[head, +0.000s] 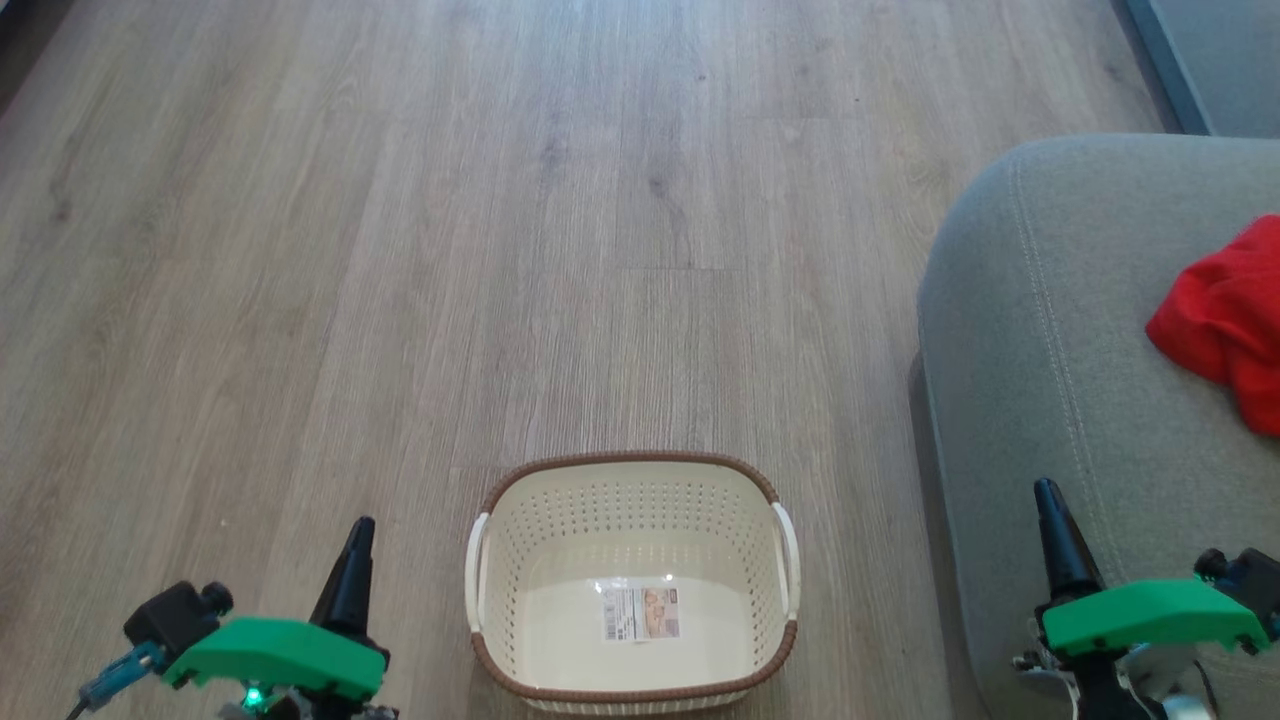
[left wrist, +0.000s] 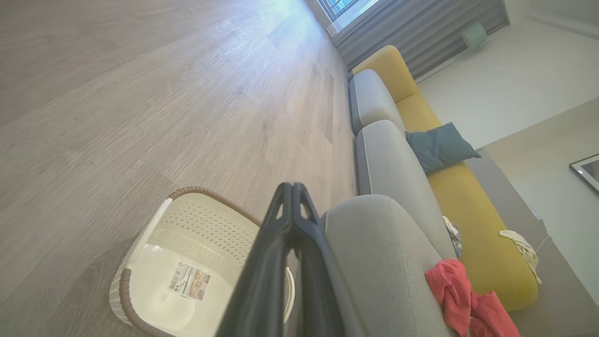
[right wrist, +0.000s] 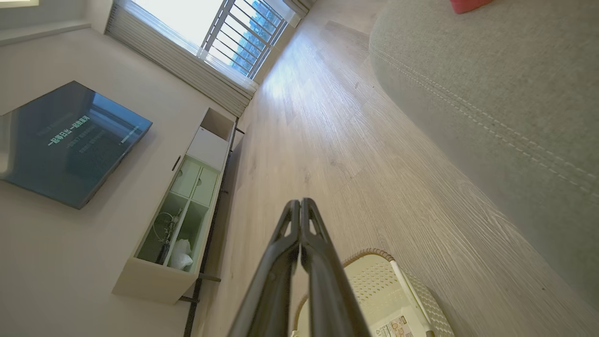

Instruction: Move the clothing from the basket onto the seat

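Note:
The cream basket [head: 632,478] with a brown rim stands on the floor at the bottom centre, holding nothing but its label sticker; it also shows in the left wrist view [left wrist: 196,220] and the right wrist view [right wrist: 374,281]. The red clothing [head: 1225,320] lies bunched on the grey seat [head: 1050,330] at the right edge, seen too as clothing [left wrist: 461,295] on the seat [left wrist: 383,252]. My left gripper [head: 358,535] is shut, left of the basket. Over the seat's near end my right gripper [head: 1048,497] is shut, holding nothing.
Bare wood floor [head: 400,250] stretches ahead and to the left. A yellow sofa back [left wrist: 468,224] with a teal cushion [left wrist: 440,145] runs behind the seat. A TV [right wrist: 65,140] and a low cabinet [right wrist: 182,206] stand along the far wall.

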Available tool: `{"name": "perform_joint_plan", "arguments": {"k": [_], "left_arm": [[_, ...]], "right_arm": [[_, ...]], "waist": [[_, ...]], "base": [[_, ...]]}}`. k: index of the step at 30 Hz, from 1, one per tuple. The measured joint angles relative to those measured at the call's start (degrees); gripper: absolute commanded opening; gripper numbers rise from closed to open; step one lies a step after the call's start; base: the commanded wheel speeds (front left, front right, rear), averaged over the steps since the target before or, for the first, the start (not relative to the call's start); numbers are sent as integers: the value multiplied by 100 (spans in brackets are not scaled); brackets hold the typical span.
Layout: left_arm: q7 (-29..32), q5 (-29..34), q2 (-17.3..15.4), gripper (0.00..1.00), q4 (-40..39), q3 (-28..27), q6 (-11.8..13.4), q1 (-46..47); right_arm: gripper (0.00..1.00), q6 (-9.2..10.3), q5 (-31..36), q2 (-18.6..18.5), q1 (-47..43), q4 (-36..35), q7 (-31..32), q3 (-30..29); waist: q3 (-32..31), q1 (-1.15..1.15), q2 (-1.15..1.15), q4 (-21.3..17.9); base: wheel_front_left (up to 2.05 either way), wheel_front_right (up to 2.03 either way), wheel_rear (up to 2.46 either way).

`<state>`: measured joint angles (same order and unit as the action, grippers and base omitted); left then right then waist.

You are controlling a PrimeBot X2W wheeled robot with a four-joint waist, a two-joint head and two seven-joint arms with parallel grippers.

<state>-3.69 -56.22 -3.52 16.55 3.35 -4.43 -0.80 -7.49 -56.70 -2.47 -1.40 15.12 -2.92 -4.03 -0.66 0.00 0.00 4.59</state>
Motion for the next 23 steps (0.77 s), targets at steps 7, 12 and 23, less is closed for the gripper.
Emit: {"name": "perform_joint_plan", "arguments": {"k": [7, 12, 23], "left_arm": [[122, -519, 0, 0, -4, -132, -44, 8], [210, -850, 0, 0, -15, -162, -49, 92], [393, -1562, 2, 0, -32, -320, -102, 116]], "right_arm": [[0, 0, -499, 0, 120, 4, 130, -67], [0, 0, -824, 0, 121, 7, 224, -99], [0, 0, -1511, 0, 229, 29, 402, -151]], "waist": [[12, 0, 0, -66], [20, 0, 0, -109], [37, 0, 0, -200]], "base": [[0, 0, 0], [0, 0, 0], [0, 0, 0]]}}
